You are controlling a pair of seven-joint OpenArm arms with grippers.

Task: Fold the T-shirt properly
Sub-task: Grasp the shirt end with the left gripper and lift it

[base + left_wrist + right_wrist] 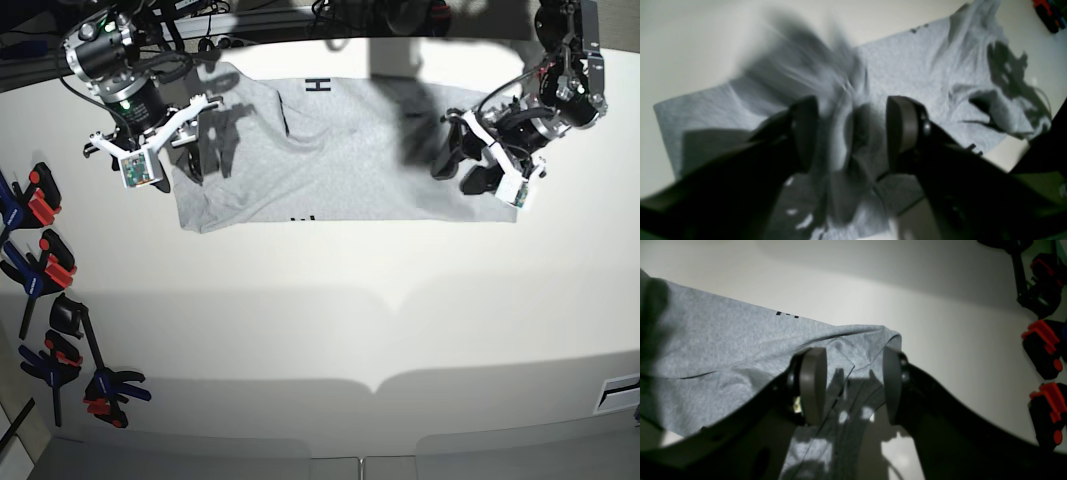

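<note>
The light grey T-shirt (340, 160) lies spread across the far part of the white table (330, 300), with bits of black lettering (318, 85) showing at its edges. My left gripper (455, 165) is over the shirt's right end. In the left wrist view the left gripper (851, 130) stands open, and a blurred bunch of the grey T-shirt (907, 73) lies loose between and beyond the fingers. My right gripper (205, 140) hovers over the shirt's left end. In the right wrist view the right gripper (853, 383) is open above a folded corner of the T-shirt (723, 340), gripping nothing.
Several black and red-orange spring clamps (45, 260) lie along the table's left edge, also seen in the right wrist view as clamps (1043, 346). Cables and equipment sit behind the table's far edge (300, 20). Bare white table stretches in front of the shirt.
</note>
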